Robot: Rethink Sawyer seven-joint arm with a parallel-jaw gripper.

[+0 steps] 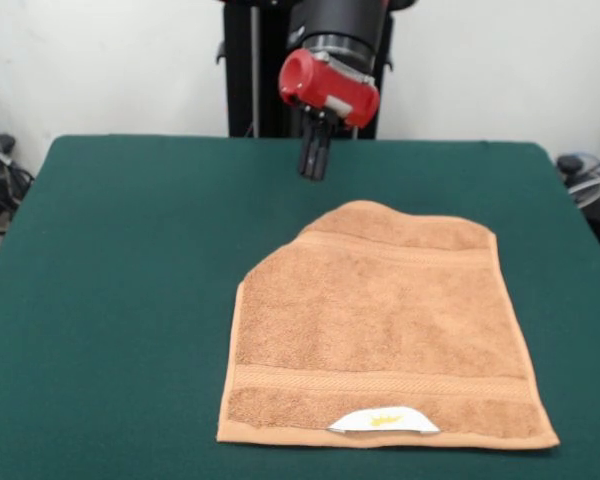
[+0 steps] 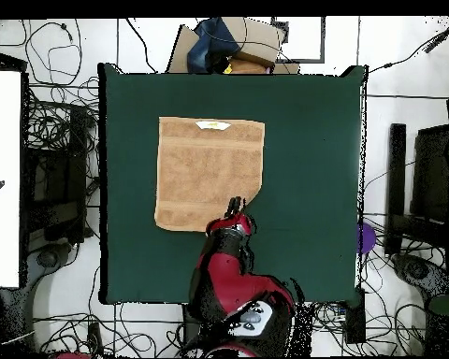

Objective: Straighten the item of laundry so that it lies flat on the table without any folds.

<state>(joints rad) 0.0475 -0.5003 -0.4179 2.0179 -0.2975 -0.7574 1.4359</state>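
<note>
The item of laundry, a tan terry towel, lies spread on the green table. Its white label with a yellow mark sits at the near edge. The far left corner is turned in, leaving a slanted edge there, and the far edge bulges slightly. My gripper hangs above the table just beyond that slanted corner, fingers together and holding nothing. From overhead, the towel shows the cut-off corner at its lower right, with the gripper right beside it.
Cables and equipment lie on the floor around the table. A cardboard box and a dark bag sit beyond the table's top edge in the overhead view. Green felt surrounds the towel on all sides.
</note>
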